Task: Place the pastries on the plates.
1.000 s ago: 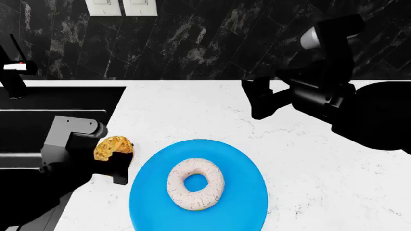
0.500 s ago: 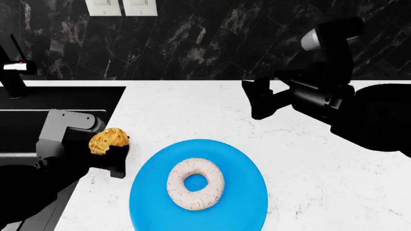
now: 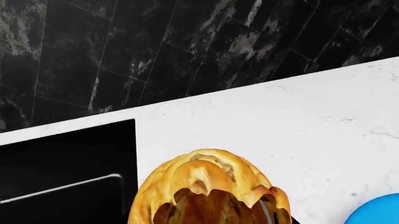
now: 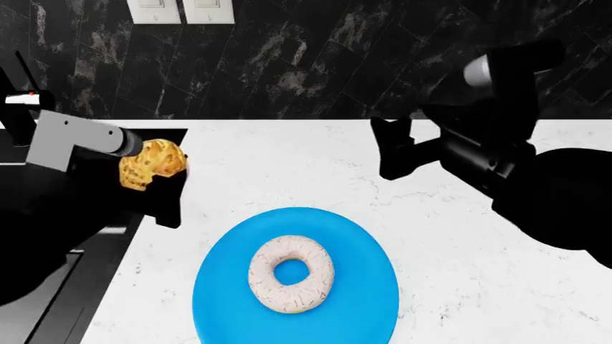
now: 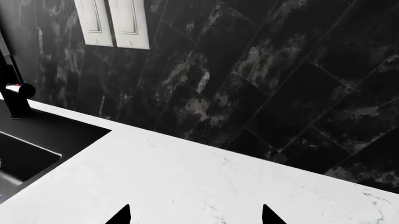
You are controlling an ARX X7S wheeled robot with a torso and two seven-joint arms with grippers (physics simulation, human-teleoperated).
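Observation:
The pinkish-white ring doughnut lies on the bright blue plate on the white counter. My left gripper is shut on the golden-yellow lumpy bun and holds it in the air over the counter's left edge by the sink; the bun fills the bottom of the left wrist view. A sliver of the blue plate shows there too. My right gripper is open and empty above the counter's back right; its fingertips show wide apart. The pale white-grey plate is out of view.
A black sink with a faucet lies at the left. A black marble wall with white switches stands behind the white counter.
My left gripper has lifted the bun up and back, away from the blue plate's left side. The right arm has shifted slightly to the right.

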